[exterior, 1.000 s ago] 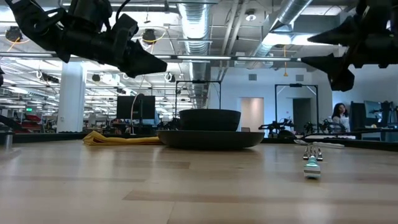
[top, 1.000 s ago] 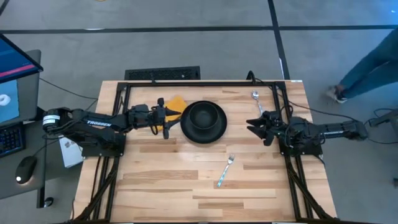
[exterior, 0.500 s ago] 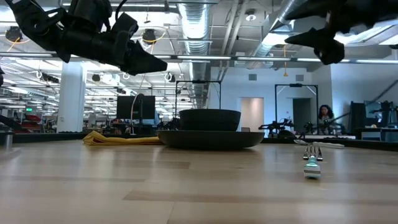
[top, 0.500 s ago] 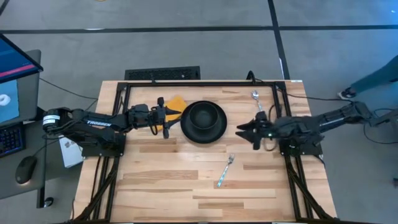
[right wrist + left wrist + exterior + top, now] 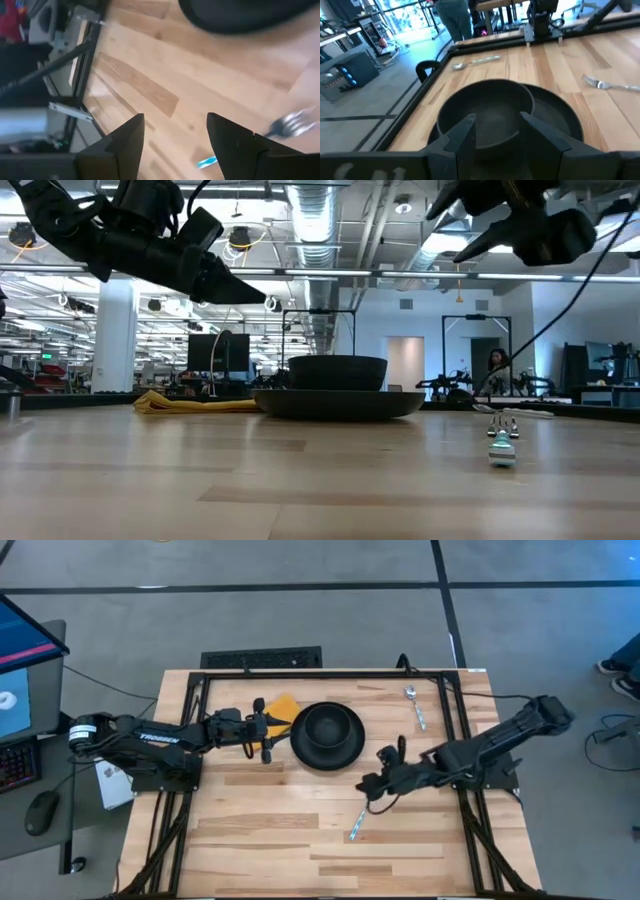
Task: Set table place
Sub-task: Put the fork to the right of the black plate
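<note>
A black bowl (image 5: 327,727) sits in a round black plate (image 5: 345,755) at the table's far middle; both also show in the left wrist view, the bowl (image 5: 487,112) and the plate (image 5: 562,117). A yellow-orange cloth (image 5: 284,705) lies flat just left of the plate. A spoon (image 5: 413,700) lies at the far right. A fork (image 5: 360,818) lies on the wood nearer the front. My left gripper (image 5: 266,730) is open and empty beside the plate's left rim. My right gripper (image 5: 370,785) is open and empty, raised above the fork's tine end (image 5: 287,125).
The table (image 5: 250,840) has a black frame around its edges (image 5: 320,673). Bare wood fills its near half. A keyboard, a mouse and a screen stand off the table's left side. A person shows far off in the room (image 5: 497,365).
My right arm has stretched out. Its gripper has gone toward the table's left and near edges, from beside the right frame to above the fork, with its fingers still apart. The plate, bowl, cloth, spoon and fork have not moved.
</note>
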Tool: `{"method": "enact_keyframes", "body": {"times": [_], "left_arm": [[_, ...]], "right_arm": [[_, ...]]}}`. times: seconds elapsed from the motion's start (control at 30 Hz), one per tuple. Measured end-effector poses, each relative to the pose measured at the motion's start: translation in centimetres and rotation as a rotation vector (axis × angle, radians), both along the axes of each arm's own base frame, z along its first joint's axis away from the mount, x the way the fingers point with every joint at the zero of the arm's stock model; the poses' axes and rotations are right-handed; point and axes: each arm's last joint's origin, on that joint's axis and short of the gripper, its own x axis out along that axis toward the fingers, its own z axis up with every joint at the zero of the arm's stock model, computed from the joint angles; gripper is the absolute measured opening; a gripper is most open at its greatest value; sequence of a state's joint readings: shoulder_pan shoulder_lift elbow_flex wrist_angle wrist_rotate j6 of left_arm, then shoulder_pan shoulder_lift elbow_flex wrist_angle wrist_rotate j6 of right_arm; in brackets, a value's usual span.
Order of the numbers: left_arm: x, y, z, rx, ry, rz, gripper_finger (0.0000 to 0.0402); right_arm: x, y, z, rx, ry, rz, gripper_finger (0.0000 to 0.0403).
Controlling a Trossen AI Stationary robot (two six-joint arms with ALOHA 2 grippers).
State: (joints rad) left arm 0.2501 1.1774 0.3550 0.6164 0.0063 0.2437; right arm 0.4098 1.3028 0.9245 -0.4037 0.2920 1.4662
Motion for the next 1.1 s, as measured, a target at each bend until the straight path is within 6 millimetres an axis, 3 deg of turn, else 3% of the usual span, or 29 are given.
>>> {"method": "enact_keyframes", "body": {"times": [0.27, 0.47, 0.83, 1.1], "left_arm": [[-0.1, 0.0, -0.3, 0.045, 0.048, -0.02, 0.014], [-0.2, -0.1, -0.9, 0.044, 0.115, -0.026, 0.014], [-0.5, -0.2, -1.8, 0.02, 0.205, -0.03, 0.014], [-0.5, -0.2, -1.8, 0.02, 0.204, -0.03, 0.014]], "right_arm": [[2.0, 3.0, -3.1, 0.242, 0.147, -0.17, 0.024], [2.3, 4.3, -5.2, 0.313, 0.24, -0.236, 0.024], [2.9, 5.2, -8.1, 0.374, 0.364, -0.305, 0.024], [4.5, 5.5, -9.3, 0.369, 0.404, -0.316, 0.024]]}}
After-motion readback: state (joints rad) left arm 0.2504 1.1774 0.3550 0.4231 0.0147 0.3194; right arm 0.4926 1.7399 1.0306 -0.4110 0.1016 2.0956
